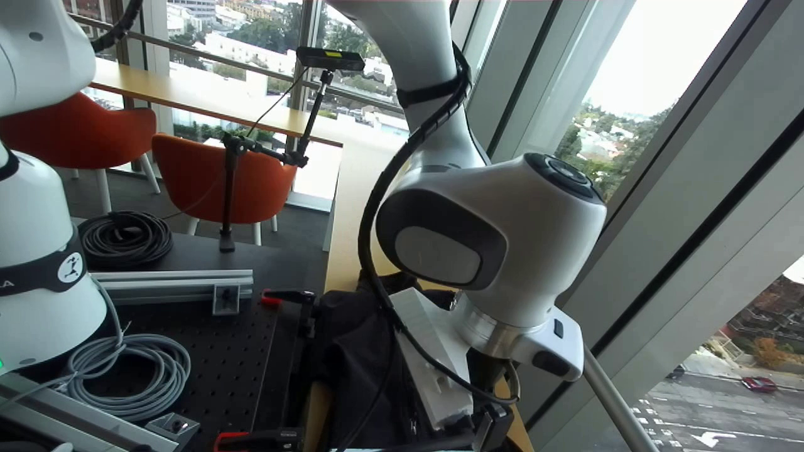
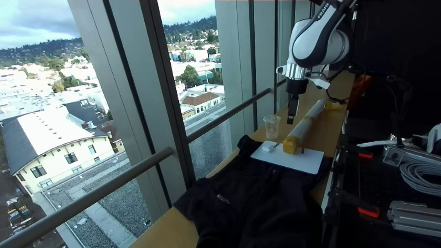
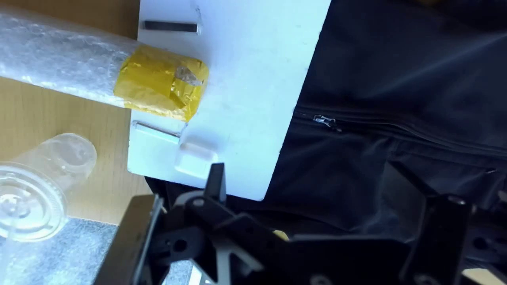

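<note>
We have tall windows [image 2: 193,51] along one side and the white arm [image 2: 311,48] hanging over a wooden table [image 2: 165,229]. A black jacket [image 2: 255,203] lies spread across that table. Next in size we see a bubble-wrapped roll [image 2: 307,120] lying lengthwise, its yellow-taped end [image 3: 162,81] over a white board [image 3: 253,99]; the board lies partly on the jacket. Then we come to the claw [image 3: 307,172]: it is released, its fingers [image 3: 216,184] wide apart, hanging above the surface. In the wrist view the jacket lies below it, showing through the gap together with one corner of the board. The roll and a clear lidded cup [image 2: 272,127], upright on the wood, lie off to one side of it there. A small white block [image 3: 196,160] sits on the board, showing just beside one finger, though we cannot tell how far below. Smallest is the metal zip pull [image 3: 324,120] on the jacket, just past the board's edge.
</note>
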`<state>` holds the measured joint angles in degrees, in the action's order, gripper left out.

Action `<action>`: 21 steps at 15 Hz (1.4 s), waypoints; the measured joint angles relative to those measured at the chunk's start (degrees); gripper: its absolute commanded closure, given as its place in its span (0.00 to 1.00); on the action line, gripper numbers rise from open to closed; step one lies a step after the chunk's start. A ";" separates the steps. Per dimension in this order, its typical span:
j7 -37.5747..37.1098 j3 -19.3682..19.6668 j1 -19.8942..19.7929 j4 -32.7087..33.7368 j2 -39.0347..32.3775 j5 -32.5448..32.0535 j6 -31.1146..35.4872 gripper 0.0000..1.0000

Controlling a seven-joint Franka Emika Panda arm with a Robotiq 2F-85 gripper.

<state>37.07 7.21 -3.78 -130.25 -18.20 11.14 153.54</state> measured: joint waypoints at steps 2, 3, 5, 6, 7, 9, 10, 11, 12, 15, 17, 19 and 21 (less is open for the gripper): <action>-1.83 -1.78 -0.55 3.44 -3.41 -1.71 0.00 0.00; -2.21 -2.07 -0.55 4.47 -4.44 -2.01 0.00 0.00; -2.34 -2.14 -0.61 5.25 -5.18 -2.17 0.00 0.00; -2.34 -2.14 -0.72 5.33 -5.18 -2.24 0.00 0.00; -2.52 -2.47 -1.13 5.33 -5.18 -2.76 0.00 0.00; -3.20 -3.32 -2.51 4.71 -4.94 -4.22 0.00 0.00; -3.23 -3.71 -3.19 4.10 -4.83 -4.80 0.00 0.00; -3.27 -4.17 -3.80 3.35 -4.85 -5.30 0.19 0.00; -3.66 -4.38 -3.97 2.58 -4.97 -6.01 0.96 0.00; -8.09 -4.33 -3.38 0.88 -6.77 -11.30 5.46 0.00; -11.90 -3.82 -2.46 0.83 -9.00 -15.49 8.36 0.00; -15.21 -2.96 -1.15 1.39 -11.28 -18.71 10.35 0.00; -17.75 -2.34 0.20 2.87 -13.68 -20.80 11.34 0.00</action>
<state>19.32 4.87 -3.58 -127.37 -31.88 -9.66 164.88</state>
